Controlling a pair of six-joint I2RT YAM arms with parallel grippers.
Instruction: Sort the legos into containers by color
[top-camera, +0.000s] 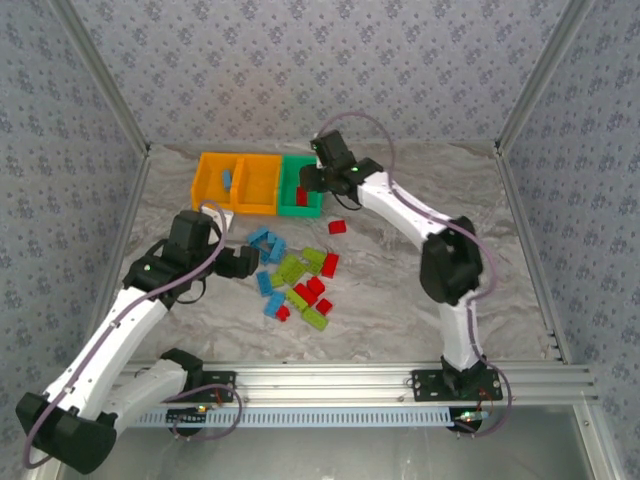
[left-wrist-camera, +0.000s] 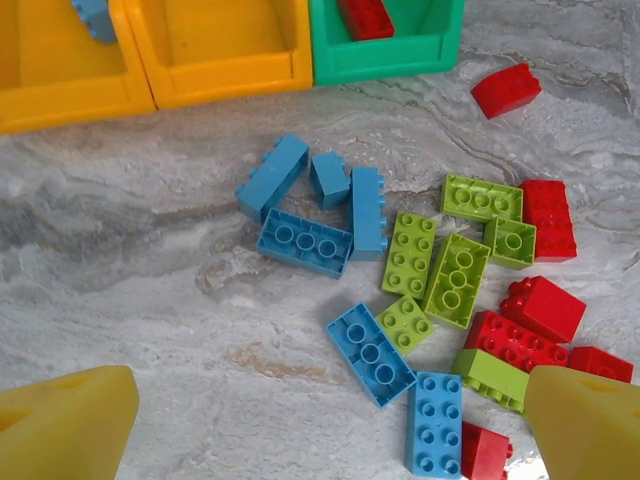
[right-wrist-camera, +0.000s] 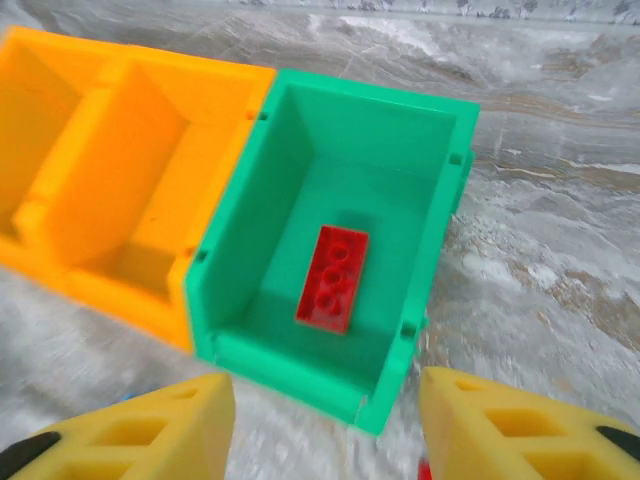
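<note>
light: bright, even | shadows: soft | blur: right wrist view smeared (near edge worst)

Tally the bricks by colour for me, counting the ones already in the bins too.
Blue bricks: 7, one of them in the left orange bin
Lime green bricks: 7
Red bricks: 7, one of them in the green bin
Total: 21 visible

Glossy plastic legos (left-wrist-camera: 458, 280) and smooth plastic containers (left-wrist-camera: 230, 75) lie on a matt marbled tabletop (left-wrist-camera: 150, 300).
</note>
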